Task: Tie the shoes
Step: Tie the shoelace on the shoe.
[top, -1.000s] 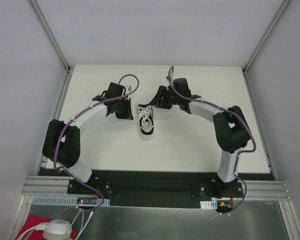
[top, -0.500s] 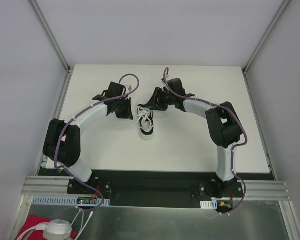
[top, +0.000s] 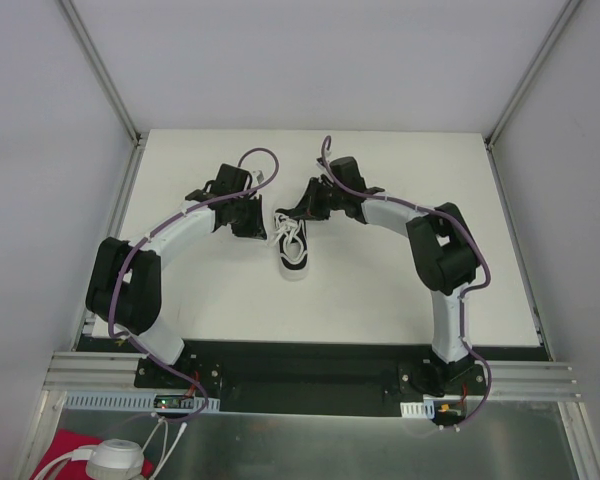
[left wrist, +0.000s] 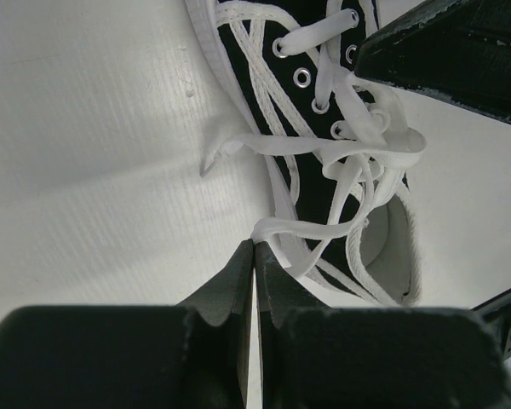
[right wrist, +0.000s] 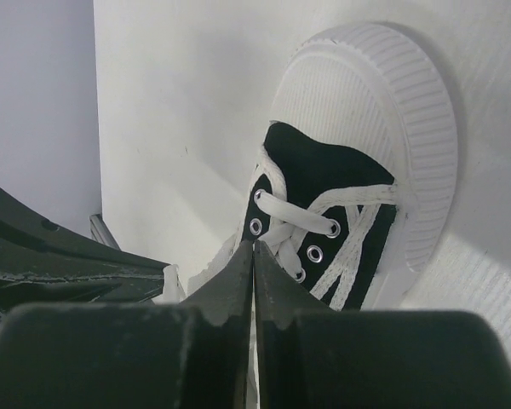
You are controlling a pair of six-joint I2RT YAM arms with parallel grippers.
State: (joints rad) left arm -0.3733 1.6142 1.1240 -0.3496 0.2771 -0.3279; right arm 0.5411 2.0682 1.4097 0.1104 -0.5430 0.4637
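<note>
The shoe (top: pixel 294 252), a small black sneaker with a white sole, lies mid-table, toe away from the arms. Its white laces (left wrist: pixel 324 158) lie loose and tangled over the tongue. My left gripper (top: pixel 261 231) sits at the shoe's left side. In the left wrist view that left gripper (left wrist: pixel 254 247) is shut on a lace loop (left wrist: pixel 277 228) at its tips. My right gripper (top: pixel 299 212) is at the toe end. Seen from the right wrist, the right gripper (right wrist: pixel 254 247) is shut over the upper eyelets, white lace showing between its fingers; the toe cap (right wrist: pixel 358 94) lies beyond.
Grey walls and metal frame posts (top: pixel 105 75) enclose the white table (top: pixel 400 290). Both arms curve in from the near edge, and the two gripper heads stand close together at the shoe. The right gripper's black body (left wrist: pixel 451 51) fills the corner of the left wrist view.
The right gripper has closed from open and shifted slightly left, toward the shoe's toe end. The left arm and the shoe have stayed where they were.
</note>
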